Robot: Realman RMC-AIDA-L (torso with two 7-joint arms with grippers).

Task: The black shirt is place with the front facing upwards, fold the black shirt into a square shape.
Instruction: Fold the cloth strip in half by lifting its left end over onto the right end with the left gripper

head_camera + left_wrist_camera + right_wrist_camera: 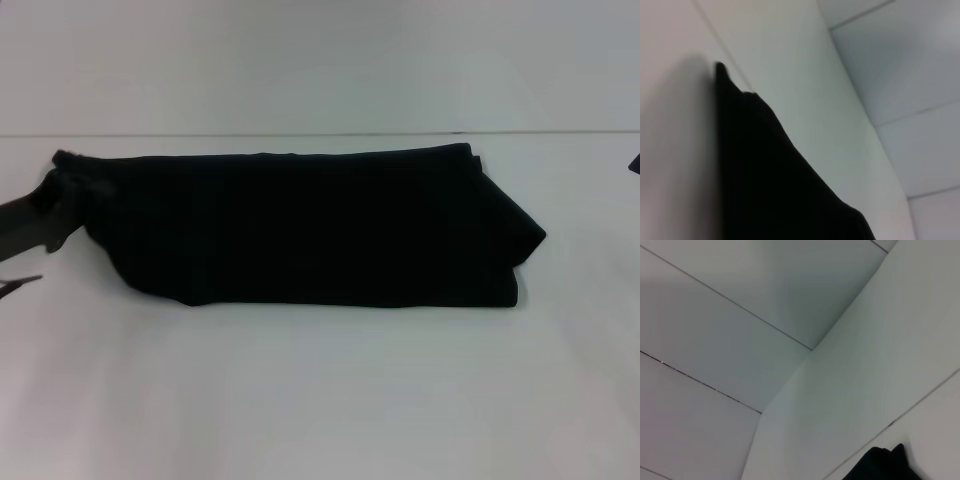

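— One long band so far: black shirt (310, 230) folded lengthwise, lying mid-bench (320, 400). Left end effector (62, 192) at the far-left corner, seemingly pinching cloth there.

— Right end effector? Barely visible at the right edge; grip impossible to tell. Best to lift low, carry left end rightward, align edges squarely.

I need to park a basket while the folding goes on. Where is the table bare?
The wide strip of table nearer the robot than the black shirt is bare, as is the band behind it. It is crowded at the shirt's left end, where the left end effector sits.
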